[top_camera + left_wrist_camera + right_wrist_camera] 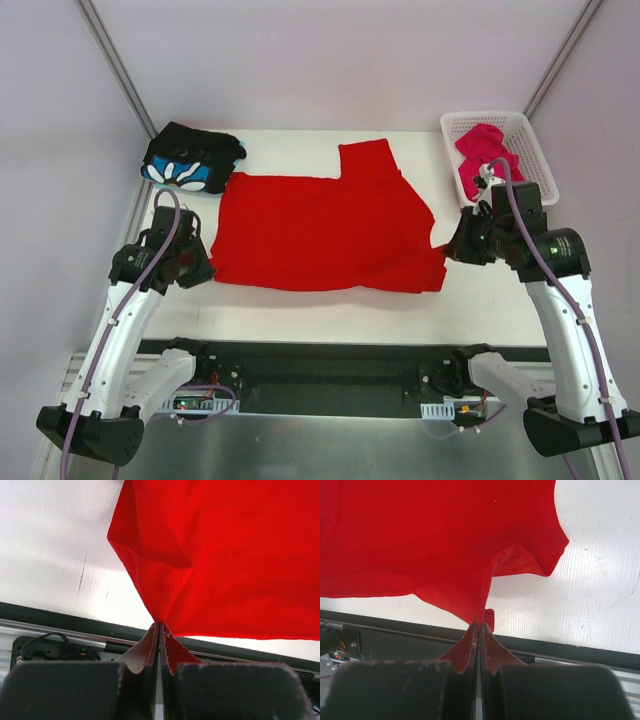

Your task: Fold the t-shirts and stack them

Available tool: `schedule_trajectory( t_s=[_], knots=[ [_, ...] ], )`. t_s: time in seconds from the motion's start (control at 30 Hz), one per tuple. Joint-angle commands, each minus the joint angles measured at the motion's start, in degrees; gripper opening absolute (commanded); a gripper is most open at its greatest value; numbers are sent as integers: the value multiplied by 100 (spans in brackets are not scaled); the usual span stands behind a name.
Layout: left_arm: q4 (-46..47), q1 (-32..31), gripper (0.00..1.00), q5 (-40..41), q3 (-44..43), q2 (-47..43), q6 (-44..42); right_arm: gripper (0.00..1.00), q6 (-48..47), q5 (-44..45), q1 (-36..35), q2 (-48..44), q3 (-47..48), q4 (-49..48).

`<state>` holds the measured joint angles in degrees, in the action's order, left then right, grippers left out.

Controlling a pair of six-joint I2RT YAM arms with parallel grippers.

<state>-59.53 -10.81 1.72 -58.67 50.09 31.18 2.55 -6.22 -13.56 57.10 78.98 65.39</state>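
A plain red t-shirt (320,230) lies spread across the middle of the white table, one sleeve pointing toward the back. My left gripper (207,268) is shut on its near left corner; in the left wrist view the red t-shirt (225,555) rises in a pinch from my left gripper (159,626). My right gripper (452,250) is shut on the near right corner, and the right wrist view shows the red t-shirt (430,540) pulled into my right gripper (479,625). A folded black flower-print t-shirt (192,158) sits at the back left. The magenta t-shirt (485,158) lies crumpled in the basket.
A white lattice basket (527,145) stands at the back right corner, just behind my right arm. The table's dark front edge (330,345) runs in front of both grippers. Grey walls enclose the left, back and right sides.
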Motion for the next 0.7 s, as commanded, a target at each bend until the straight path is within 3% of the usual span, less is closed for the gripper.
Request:
schedule_trajectory(
  t_s=[0.0, 0.43, 0.67],
  knots=[
    [-252, 9, 0, -92, 137, -209, 178, 1, 193, 86, -67, -366, -242, 62],
    [-797, 9, 0, 56, 576, -1027, 600, 1, 1089, 287, -796, -1561, -1051, 132],
    [-947, 9, 0, -22, 1173, -1168, 871, 1, 1064, 761, -911, -1676, -1280, 282]
  ],
)
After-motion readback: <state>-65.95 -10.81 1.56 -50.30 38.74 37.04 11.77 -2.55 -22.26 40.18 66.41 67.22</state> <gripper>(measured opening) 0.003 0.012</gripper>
